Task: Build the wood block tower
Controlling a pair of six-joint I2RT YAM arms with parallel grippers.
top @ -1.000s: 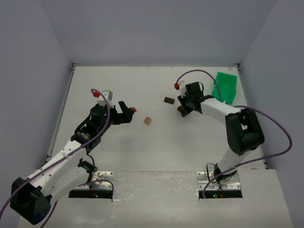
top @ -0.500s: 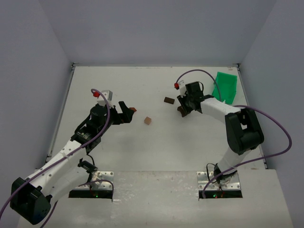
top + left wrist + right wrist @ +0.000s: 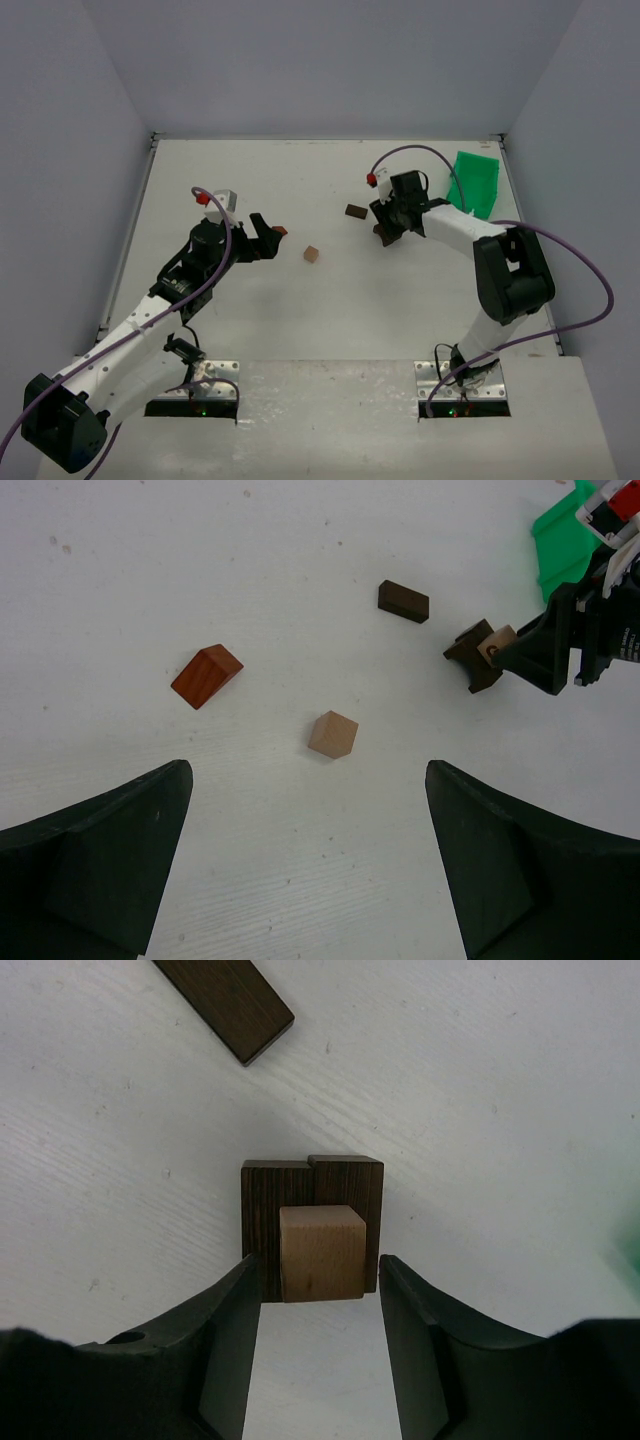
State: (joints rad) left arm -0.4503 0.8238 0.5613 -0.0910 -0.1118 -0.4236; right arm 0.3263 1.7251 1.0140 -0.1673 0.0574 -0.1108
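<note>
From where I'm sitting, the right gripper is straddling a small tan cube that sits on top of two dark brown blocks set side by side, over on the right side of the table near the green bin. Its jaws are parted, with a sliver of daylight on either side of the cube, so it's not pinching it. A dark bar lies near that little stack but not touching it. The left gripper is spread wide and holding nothing, with a reddish-brown block and a loose tan cube lying apart on the table ahead of it.
</note>
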